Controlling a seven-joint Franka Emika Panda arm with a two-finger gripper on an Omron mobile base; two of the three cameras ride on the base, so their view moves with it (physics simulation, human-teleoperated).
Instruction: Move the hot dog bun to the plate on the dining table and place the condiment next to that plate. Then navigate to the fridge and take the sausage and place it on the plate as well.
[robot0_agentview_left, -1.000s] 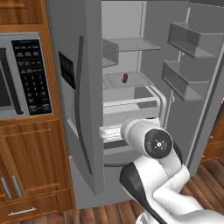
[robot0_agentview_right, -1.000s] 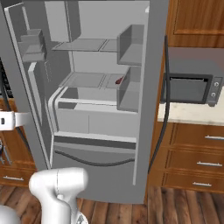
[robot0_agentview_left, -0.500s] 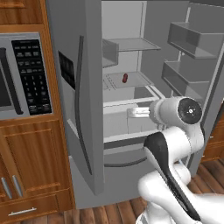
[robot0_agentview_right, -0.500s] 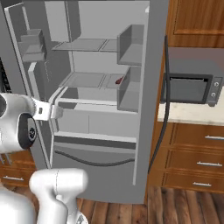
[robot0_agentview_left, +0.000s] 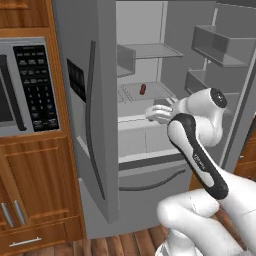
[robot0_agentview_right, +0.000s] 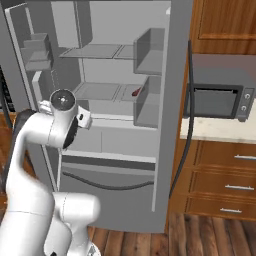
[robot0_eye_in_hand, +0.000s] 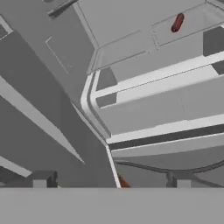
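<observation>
Sausage (robot0_agentview_left: 143, 89) lay on the middle shelf (robot0_agentview_left: 150, 93) of the open fridge (robot0_agentview_left: 165, 70), a small dark red cylinder toward the back of that shelf; it also showed in the right base view (robot0_agentview_right: 136, 91) and at about 1 o'clock in the hand view (robot0_eye_in_hand: 177, 22).

By my judgement it would be light, slightly soft and round, so it could roll or squirt out of a hard pinch. The safest hold looked to be across its middle, with the fingers closing on its short width and its long axis crosswise between them.

The claw (robot0_eye_in_hand: 109, 180) stood spread wide and held nothing, its 2 dark tips (robot0_eye_in_hand: 43, 179) rising at 6 o'clock in the hand view. It sat in front of the drawer level, below the sausage and well apart from it, so a lift and a reach inward were not yet done.

Hard to make out: the sausage's exact lie on the shelf, and whether anything sat close behind it. A small reddish-orange sliver at 6 o'clock in the hand view was cut off and I could not tell what it was. The arm (robot0_agentview_left: 197, 160) covered part of the lower fridge in the left base view.
</observation>
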